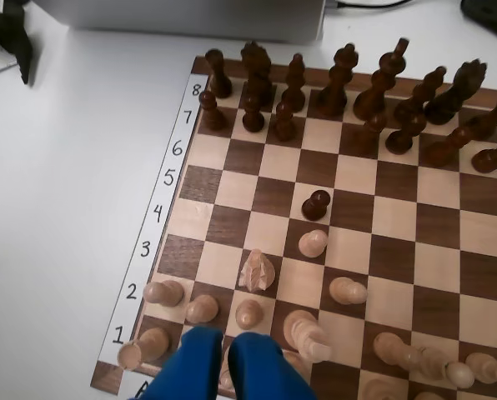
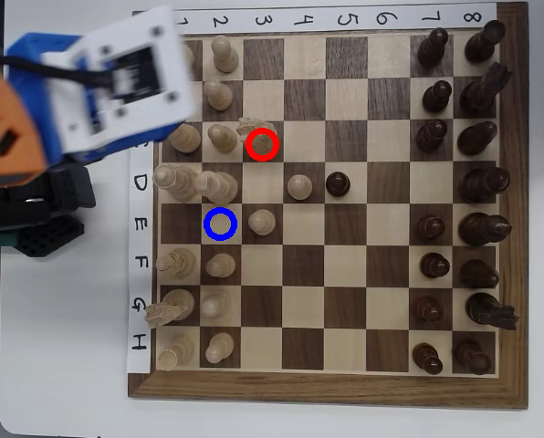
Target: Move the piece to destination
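Progress on the task looks to be nil so far: the knight (image 1: pixel 257 270) stands upright on its dark square, the one marked by the red ring (image 2: pixel 263 145) in the overhead view, and nothing holds it. In that view only the jagged head shows at the ring's upper edge.

Taking the knight as the landmark, the blue ring (image 2: pixel 220 224) marking the destination lies one file toward the robot's side of the board and two rows down the picture, on a light square that is empty. A pale pawn (image 2: pixel 262 221) stands just beside that ring, on the side away from the arm.

Jaws (image 1: pixel 225 354): in the wrist view the two blue fingers sit at the bottom edge, close together with a narrow gap, holding nothing, short of the knight and apart from it.

Left to do, as I judge it: reach, grasp, lift, carry, set down.

No containers appear; the chessboard (image 2: pixel 327 388) on the white bench (image 1: pixel 73 167) carries everything.
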Robot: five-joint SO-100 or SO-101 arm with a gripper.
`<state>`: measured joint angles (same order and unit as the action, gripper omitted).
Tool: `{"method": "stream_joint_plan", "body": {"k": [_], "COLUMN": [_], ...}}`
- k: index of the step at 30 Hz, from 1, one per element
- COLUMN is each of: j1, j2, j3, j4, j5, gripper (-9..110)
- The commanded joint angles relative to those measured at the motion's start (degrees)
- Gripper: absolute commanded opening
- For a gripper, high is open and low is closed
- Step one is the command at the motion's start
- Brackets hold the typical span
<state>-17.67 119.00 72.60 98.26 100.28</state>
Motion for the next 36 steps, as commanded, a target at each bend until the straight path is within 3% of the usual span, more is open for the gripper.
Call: {"method": "stream_joint_plan", "body": {"k": [1,4,13,20,25,36], "j1": [-3.1,-2.9,-3.8,-3.6,-3.6,-0.9], "j2": [-2.9,-4.1,-6.4,-11.3,-14.9,-17.3], "j3": [1.8,3.2,9.5,10.1,9.8,13.9], "j4": [0.5,0.5,0.4,0.4,-0.4,-11.2], "j5": [20.4,28.5,37.1,31.8,24.8,28.7], "gripper": [5,5,0,0,10,22]}}
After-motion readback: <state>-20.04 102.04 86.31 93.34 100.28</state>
